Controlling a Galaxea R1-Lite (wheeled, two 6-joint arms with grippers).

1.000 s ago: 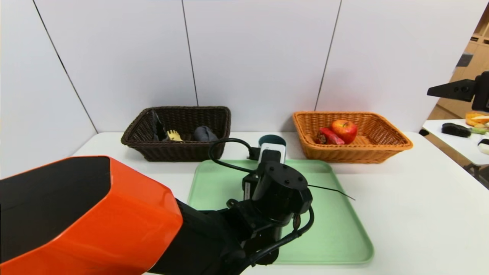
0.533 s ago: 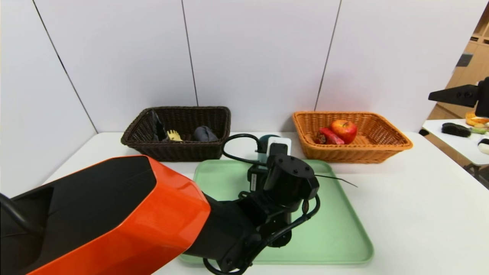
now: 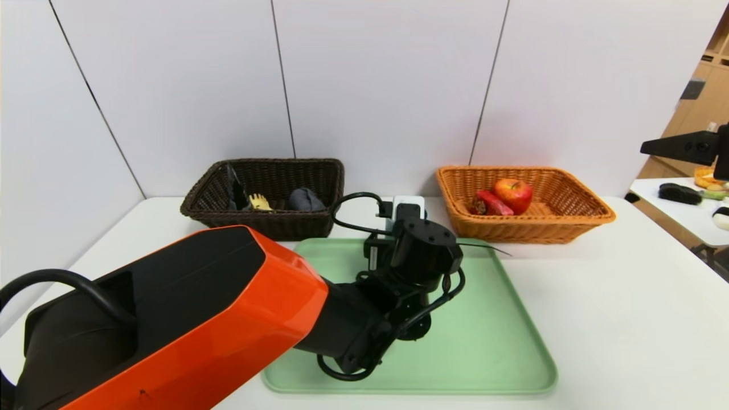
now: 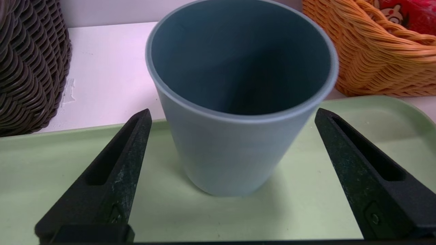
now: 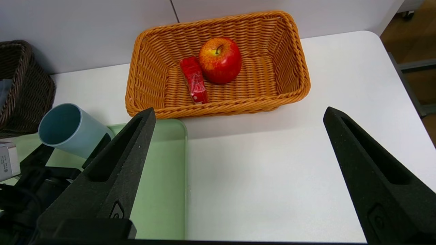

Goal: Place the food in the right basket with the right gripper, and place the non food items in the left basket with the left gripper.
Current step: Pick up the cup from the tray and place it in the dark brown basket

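Note:
The teal-grey cup [image 4: 238, 143] stands upright on the green tray [image 4: 68, 153], near its far edge. My left gripper [image 4: 232, 112] is open, one finger on each side of the cup, not touching it. In the head view my left wrist hides the cup. The dark brown basket [image 3: 262, 225] holds the dark bottle [image 3: 232, 188], the yellow spoon [image 3: 259, 201] and the grey cloth [image 3: 304, 199]. The orange basket [image 3: 569, 219] holds the apple [image 3: 513, 195] and the red carton [image 3: 490, 203]. My right gripper [image 5: 239, 110] is open and empty, raised at the far right.
Both baskets stand against the white wall at the back of the white table [image 3: 615, 319]. A side table [image 3: 672, 213] with a black brush [image 3: 680, 193] and other items is at the far right.
My left arm has reached forward over the tray to the cup, and the wrist now hides the cup in the head view. My right gripper has drifted slightly to the right.

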